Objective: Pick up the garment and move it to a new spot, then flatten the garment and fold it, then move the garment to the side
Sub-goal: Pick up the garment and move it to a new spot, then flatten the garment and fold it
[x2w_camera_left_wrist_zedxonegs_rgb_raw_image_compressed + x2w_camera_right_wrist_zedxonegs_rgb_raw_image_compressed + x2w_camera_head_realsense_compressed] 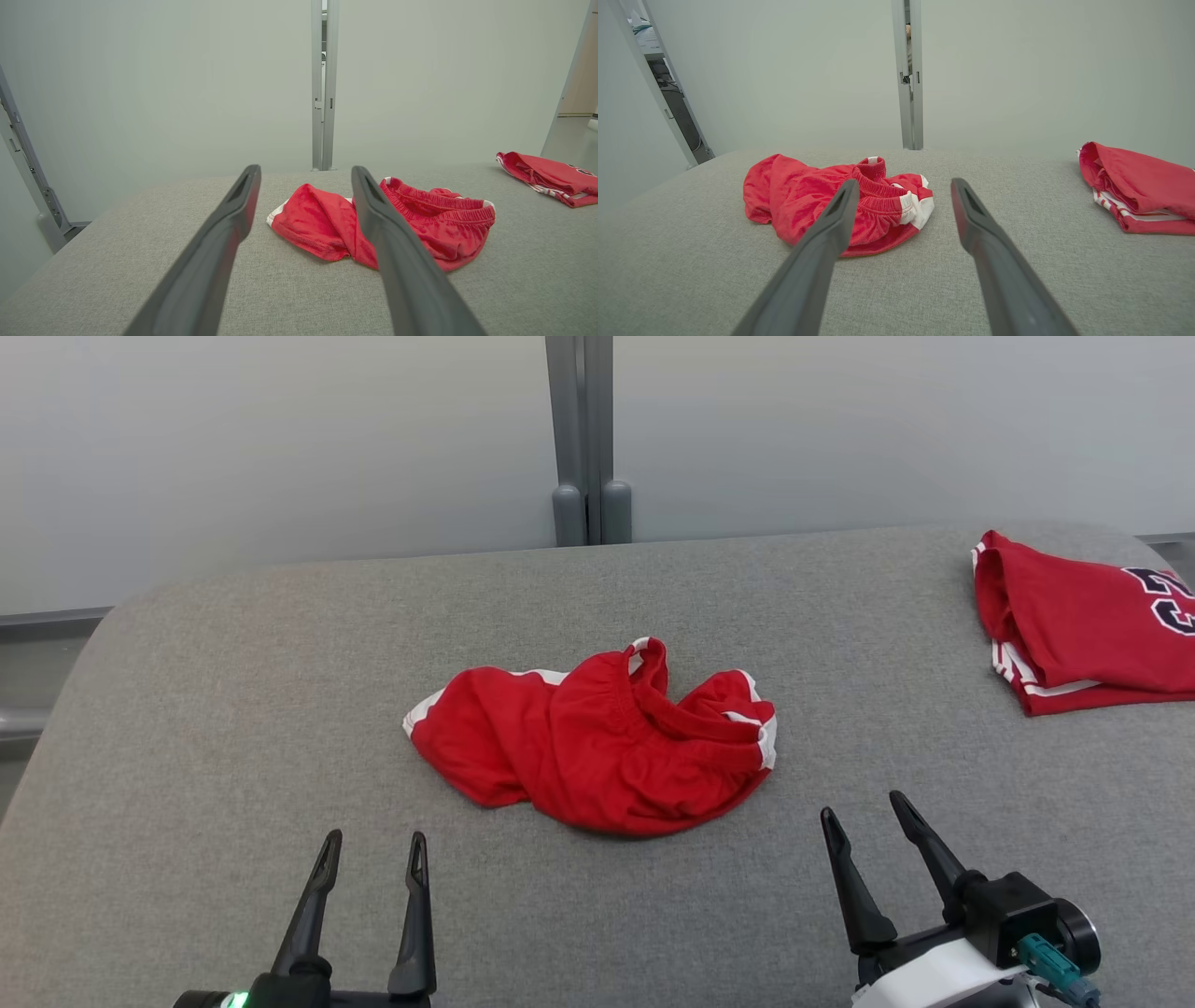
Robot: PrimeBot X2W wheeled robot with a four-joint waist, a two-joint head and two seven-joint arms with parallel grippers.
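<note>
Lying crumpled, soft red shorts (597,742) dimple grey woven table (280,709).

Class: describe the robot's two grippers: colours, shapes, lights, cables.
The left gripper has two long dark tapering fingers and a green light at its base. The right gripper has matching fingers on a black block, white casing behind, a teal connector.

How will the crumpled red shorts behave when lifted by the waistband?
Likely floppy: the red shorts lie in soft folds, so they'd drape and hang. Probably light, being thin cloth. The gathered waistband looks thicker, perhaps an easier pinch.
</note>
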